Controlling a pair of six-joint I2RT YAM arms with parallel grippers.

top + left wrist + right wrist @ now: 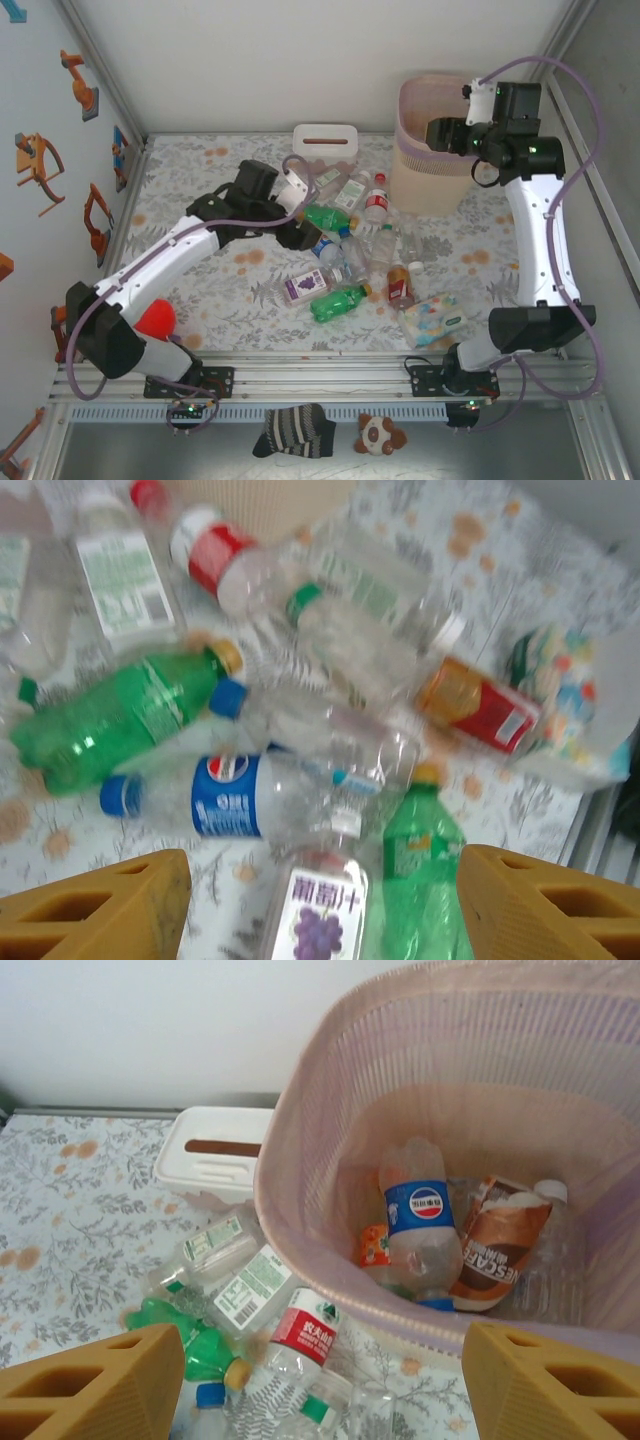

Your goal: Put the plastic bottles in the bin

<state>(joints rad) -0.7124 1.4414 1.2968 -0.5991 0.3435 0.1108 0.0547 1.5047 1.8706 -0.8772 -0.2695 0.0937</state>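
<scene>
Several plastic bottles (pixel 340 302) lie in a heap at the table's middle, clear and green ones among them. My left gripper (pixel 300 235) hovers open over the heap. Below its spread fingers (pixel 95 905) lie a grape-label bottle (pixel 325 915), a Pepsi-label bottle (pixel 225 795) and a green bottle (pixel 425 870), and nothing is held. The pale pink bin (pixel 430 150) stands at the back right. My right gripper (pixel 440 135) hangs open above its near rim (pixel 300 1150). Inside lie a Pepsi-label bottle (pixel 418 1215), a brown coffee bottle (pixel 500 1245) and an orange-label one (pixel 375 1248).
A white tissue box (pixel 325 140) sits at the back, left of the bin. A soft pack of wipes (pixel 437 320) lies at the heap's front right. More bottles (pixel 300 1335) crowd the bin's foot. Walls close in on the left, the right and the back.
</scene>
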